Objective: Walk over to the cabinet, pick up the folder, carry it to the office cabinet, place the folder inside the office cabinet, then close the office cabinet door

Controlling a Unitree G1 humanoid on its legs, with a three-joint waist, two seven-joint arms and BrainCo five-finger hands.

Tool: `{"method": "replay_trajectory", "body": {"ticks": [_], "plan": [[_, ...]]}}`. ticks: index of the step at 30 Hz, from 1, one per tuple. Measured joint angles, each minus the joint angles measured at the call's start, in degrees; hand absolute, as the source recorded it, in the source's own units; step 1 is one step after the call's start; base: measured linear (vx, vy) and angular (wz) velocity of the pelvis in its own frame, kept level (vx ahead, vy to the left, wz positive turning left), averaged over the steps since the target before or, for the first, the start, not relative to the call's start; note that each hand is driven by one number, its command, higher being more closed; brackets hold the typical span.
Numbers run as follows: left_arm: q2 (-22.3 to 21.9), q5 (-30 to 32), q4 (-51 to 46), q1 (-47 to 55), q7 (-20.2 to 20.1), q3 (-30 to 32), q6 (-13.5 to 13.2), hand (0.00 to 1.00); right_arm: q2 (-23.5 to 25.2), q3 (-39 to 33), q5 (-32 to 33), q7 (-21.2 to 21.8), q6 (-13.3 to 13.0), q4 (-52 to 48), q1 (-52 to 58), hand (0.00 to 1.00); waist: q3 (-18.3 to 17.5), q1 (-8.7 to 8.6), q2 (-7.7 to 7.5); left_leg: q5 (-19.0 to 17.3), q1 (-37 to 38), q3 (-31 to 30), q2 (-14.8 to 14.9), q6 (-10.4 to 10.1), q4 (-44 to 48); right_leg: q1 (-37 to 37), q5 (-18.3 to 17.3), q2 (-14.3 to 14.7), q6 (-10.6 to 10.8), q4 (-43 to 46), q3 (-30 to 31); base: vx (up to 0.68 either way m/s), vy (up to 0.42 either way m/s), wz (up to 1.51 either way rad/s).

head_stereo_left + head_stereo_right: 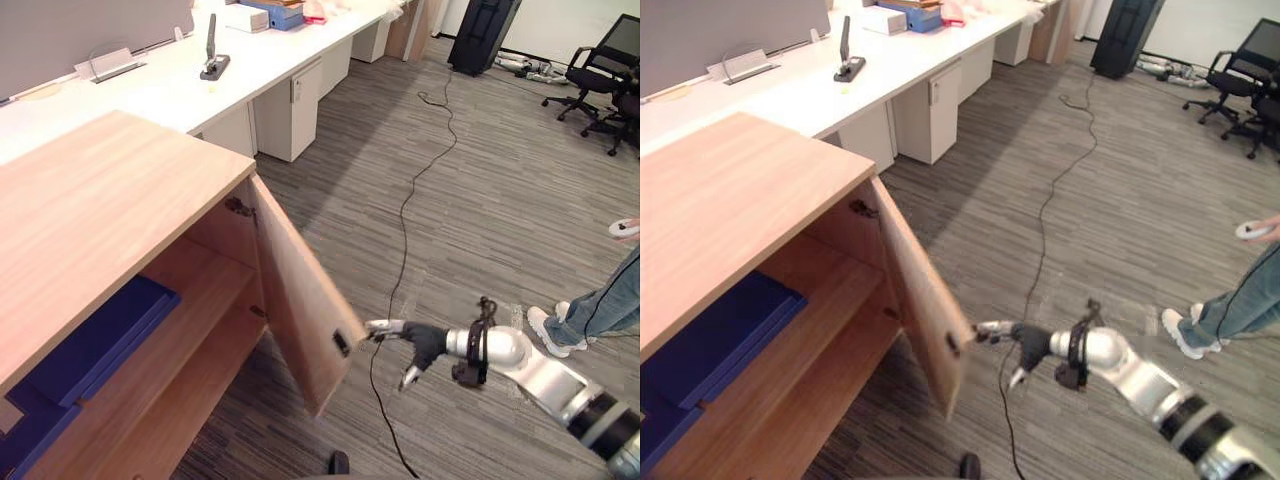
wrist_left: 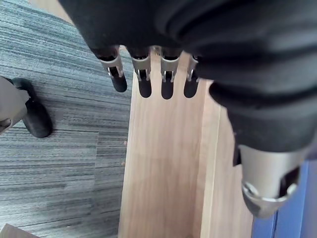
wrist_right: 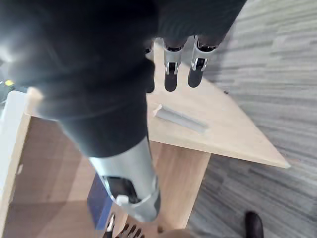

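- Folder [image 1: 90,345]: blue, lying flat on the shelf [image 1: 215,290] inside the cabinet [image 1: 100,200], lower left of the eye views. Neither hand holds it.
- Progress, as I judge it: the pickup, the carry and the placing are done. Only closing the door [image 1: 300,300] is left.
- Door: swung out toward frame centre, roughly half open.
- Right hand [image 1: 425,340]: lower right of centre, fingers straight and spread, gripping nothing. One fingertip reaches the door's free edge beside the handle [image 1: 342,343]. Contact looks likely, but I cannot confirm it.
- Left hand [image 2: 208,44]: fingers straight and relaxed, empty, hanging over a wood panel.
- Eye views give the door's angle. The handle there is out of sight.
- Right wrist view shows the handle as a pale bar on the door's outer face. The fingers are near it, not around it.
- Left wrist view adds a blue sliver of folder beside the wood.
- Person [image 1: 600,300]: at the right edge, well apart from the cabinet.
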Motion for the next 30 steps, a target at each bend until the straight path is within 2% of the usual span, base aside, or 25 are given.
{"method": "replay_trajectory", "body": {"ticks": [2,3,6,8,14,18,20,21,23,25,26,27,28,29,30], "plan": [[-0.02,-0.2,-0.09,0.0,-0.01,2.45,0.0,0.0,-1.28,-3.36,-0.12,3.0,0.18,-3.0,3.99,0.0,-0.14,0.8,-0.54,-0.08,0.08,0.32,-0.16,0.14,0.0,-0.1,0.06,-0.01,0.08,-0.07,0.44,0.01,0.057,-0.11],[-0.14,-0.43,-0.09,0.23,-0.02,3.99,0.0,0.0,-3.51,-5.06,-0.19,4.5,0.5,-3.75,6.98,0.0,-0.25,0.93,-1.07,-0.12,0.01,0.62,-0.28,0.21,0.0,-0.31,0.12,-0.1,0.15,-0.28,0.73,0.0,0.055,-0.11],[-1.37,-0.87,-0.7,1.69,-0.05,6.02,0.1,0.0,-6.6,-8.79,-0.28,6.46,2.02,-4.41,13.26,0.0,-0.82,0.97,-2.06,-0.25,-0.09,1.55,-0.58,0.47,-0.01,-0.84,0.4,-0.44,0.36,-0.3,1.97,-0.01,0.08,-0.21],[-2.7,-1.37,-2.48,1.92,-0.1,5.89,0.35,0.0,-7.06,-10.46,-0.27,7.15,2.32,-5.06,16.02,0.0,-0.91,0.78,-2.17,-0.33,-0.11,1.8,-0.73,0.77,0.0,-0.8,0.55,-0.67,0.53,-0.3,2.17,-0.02,0.067,-0.09],[-5.32,-2.84,-11.7,3.89,-0.56,2.31,0.61,0.0,-7.06,-10.59,-0.22,8.59,2.62,-8.42,16.92,0.0,-1.49,1.42,-1.97,-0.42,-0.88,1.61,-1.11,1.34,0.5,-1.2,0.71,-1.24,0.73,-0.29,2.09,-0.03,0.052,0.02],[-6.87,-4.58,-16.11,6.11,-0.48,-0.63,0.67,0.0,-6.71,-7.19,-0.56,8.37,2.63,-6.59,14.12,0.0,-2.18,2.64,-1.67,-0.32,-2.2,0.33,-1.66,1.5,1.08,-1.67,1.07,-1.71,0.67,-0.18,0.87,0.01,0.043,0.16],[-8.03,-4.84,-18.24,7.21,-0.4,-2.25,0.69,0.0,-4.58,-5.24,-2.02,8.11,2.6,-2.84,12.18,0.0,-2.35,3.53,-1.43,-0.16,-2.37,-0.46,-1.78,1.69,1.09,-1.5,1.07,-2.03,0.68,-0.15,0.12,0.02,0.052,0.22],[-8.94,-4.95,-19.75,8.17,-0.36,-3.68,0.7,0.0,-1.74,-4.92,-3.8,7.68,2.57,0.96,11.32,0.0,-2.5,4.47,-1.23,-0.11,-2.44,-0.75,-1.96,1.78,1.12,-1.4,1.07,-2.25,0.72,-0.01,-0.22,0.01,0.067,0.29],[-10.38,-4.93,-21.35,9.09,-0.33,-6.17,0.72,0.0,4.07,-5.01,-7.33,5.92,2.5,8.96,10.05,0.0,-2.65,4.79,-0.52,-0.05,-3.19,-3.01,-2.86,1.99,2.02,-0.69,0.82,-3.22,1.12,0.03,-2.32,0.0,0.071,0.56],[-10.57,-4.49,-21.35,9.87,-0.36,-10.93,1.31,0.0,13.72,-6.67,-12.21,2.41,2.37,22.63,9.41,0.0,-2.95,5.17,1.73,-0.25,-3.78,-7.66,-4.39,2.59,3.97,0.89,-0.98,-5.36,2.67,2.01,-6.98,-0.01,0.128,1.04],[-10.57,-4.28,-21.35,9.9,-0.35,-12.18,1.52,0.0,16.17,-7.76,-14.42,0.62,2.25,26.02,9.64,0.0,-3.06,5.12,2.54,-0.38,-4.2,-9.51,-4.99,2.81,4.79,0.86,-2.15,-6.28,3.19,3.89,-8.62,-0.02,0.169,1.52],[-10.68,-4.09,-21.34,9.73,-0.37,-14.51,1.71,0.0,21.11,-11.96,-17.39,-2.41,2.18,32.56,10.82,0.0,-2.83,4.72,3.78,-0.5,-5.0,-13.76,-6.57,3.52,6.57,0.72,-5.22,-8.5,4.08,9.09,-12.31,-0.02,0.117,1.65],[-10.69,-3.84,-21.37,9.57,-0.37,-15.75,1.74,0.0,24.61,-16.13,-19.22,-4.41,2.06,36.89,11.92,0.0,-3.0,4.29,4.77,-0.55,-5.58,-17.04,-7.82,4.12,7.99,0.2,-7.28,-10.44,4.17,13.53,-13.13,-0.01,0.121,1.93],[-10.69,-3.39,-21.38,9.54,-0.32,-16.69,1.76,0.0,27.63,-20.29,-21.39,-7.31,1.94,40.49,12.99,0.0,-3.25,4.07,6.0,-0.8,-6.23,-20.27,-9.07,4.7,9.41,-0.19,-8.34,-11.67,3.67,16.83,-10.7,0.0,0.102,1.93],[-10.67,-2.59,-21.86,9.29,-0.22,-18.16,1.72,0.0,31.44,-26.09,-23.05,-11.11,1.8,45.5,14.22,0.0,-2.99,4.03,7.35,-1.11,-6.64,-24.57,-10.27,5.63,10.68,-1.58,-9.47,-12.0,3.04,21.06,-3.21,0.0,0.082,1.71]]}}
